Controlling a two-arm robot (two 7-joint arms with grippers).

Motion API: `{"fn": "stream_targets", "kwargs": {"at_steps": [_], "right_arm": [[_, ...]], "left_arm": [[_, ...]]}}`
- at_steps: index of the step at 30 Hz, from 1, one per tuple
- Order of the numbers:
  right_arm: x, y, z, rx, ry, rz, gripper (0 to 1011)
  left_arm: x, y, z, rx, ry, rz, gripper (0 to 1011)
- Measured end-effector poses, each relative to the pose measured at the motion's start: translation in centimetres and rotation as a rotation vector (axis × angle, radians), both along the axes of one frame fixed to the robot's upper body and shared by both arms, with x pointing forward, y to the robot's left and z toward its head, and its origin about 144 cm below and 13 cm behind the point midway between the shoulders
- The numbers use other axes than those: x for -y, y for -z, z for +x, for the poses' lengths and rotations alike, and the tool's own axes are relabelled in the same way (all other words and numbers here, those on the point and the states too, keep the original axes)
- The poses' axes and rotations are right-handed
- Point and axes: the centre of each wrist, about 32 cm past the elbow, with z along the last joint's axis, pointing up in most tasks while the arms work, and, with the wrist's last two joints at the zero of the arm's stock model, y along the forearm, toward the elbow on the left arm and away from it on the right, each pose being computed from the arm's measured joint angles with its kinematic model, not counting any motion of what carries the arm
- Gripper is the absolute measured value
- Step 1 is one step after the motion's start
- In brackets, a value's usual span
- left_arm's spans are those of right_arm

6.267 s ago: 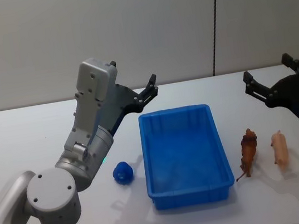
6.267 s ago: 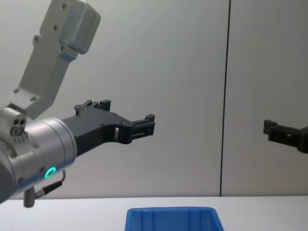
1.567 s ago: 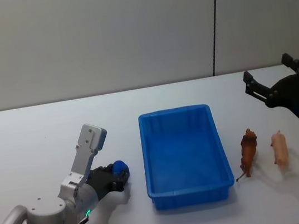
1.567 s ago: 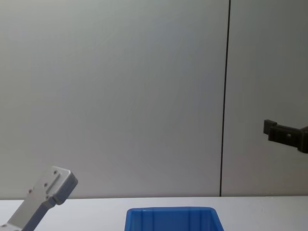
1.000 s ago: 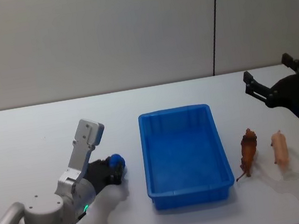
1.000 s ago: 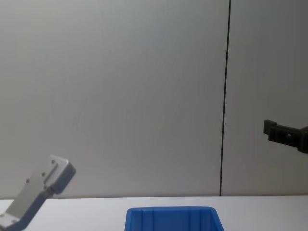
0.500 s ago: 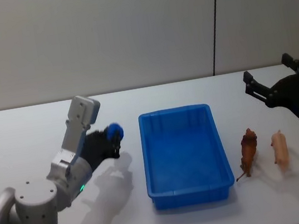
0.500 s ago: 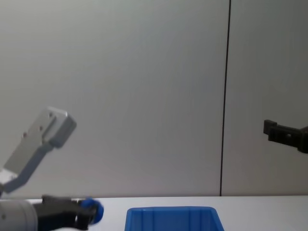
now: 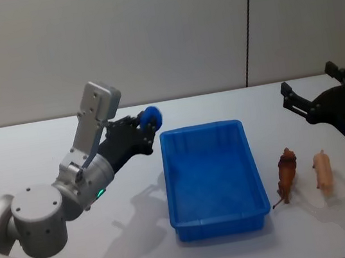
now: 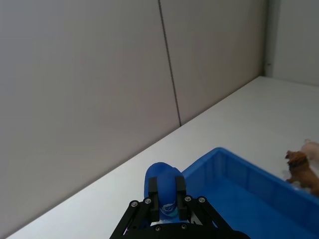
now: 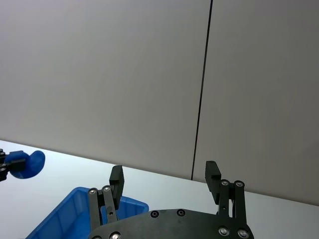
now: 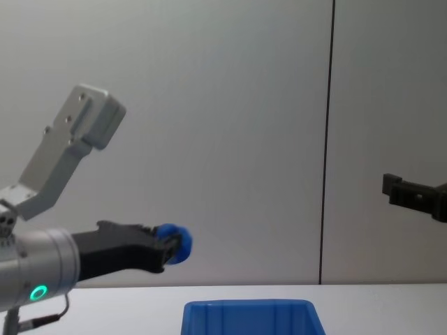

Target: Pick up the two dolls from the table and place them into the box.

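As the blue doll [image 9: 151, 114] is clamped in the left gripper [image 9: 146, 125] beside the box [image 9: 199, 127], release over it is required next; right gripper [image 9: 309, 86] parked wide, far right.

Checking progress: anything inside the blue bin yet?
Nothing visible: floor of the blue bin is bare. The left claw holds the blue doll beside its far-left corner. The near wall's inner face is hidden.

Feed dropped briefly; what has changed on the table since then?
The left gripper went down, shut its jaws on the blue doll and lifted it off the table toward the box. The right gripper, brown figure and pink figure stayed put.
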Motion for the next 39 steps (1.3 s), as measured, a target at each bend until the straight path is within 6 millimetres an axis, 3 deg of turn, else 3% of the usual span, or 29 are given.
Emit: {"fn": "stream_targets", "kwargs": {"at_steps": [10,23,27,29,37,39], "right_arm": [[0.0,0.0,0.0,0.0,0.0,0.0,1001],[0.0,0.0,0.0,0.0,0.0,0.0,1001],[0.0,0.0,0.0,0.0,0.0,0.0,1001],[0.0,0.0,0.0,0.0,0.0,0.0,1001],[0.0,0.0,0.0,0.0,0.0,0.0,1001],[0.0,0.0,0.0,0.0,0.0,0.0,1001]], "left_arm": [[0.5,-0.8,0.9,0.022,0.127,-0.049,209],[1.4,-0.7,2.4,-0.016,0.319,-0.102,621],[1.5,-0.5,2.8,-0.027,0.353,-0.113,705],[1.6,-0.4,2.9,-0.029,0.36,-0.117,799],[1.4,-0.1,2.8,-0.01,0.336,-0.119,996],[1.3,0.0,2.7,-0.004,0.324,-0.117,1001]]}}
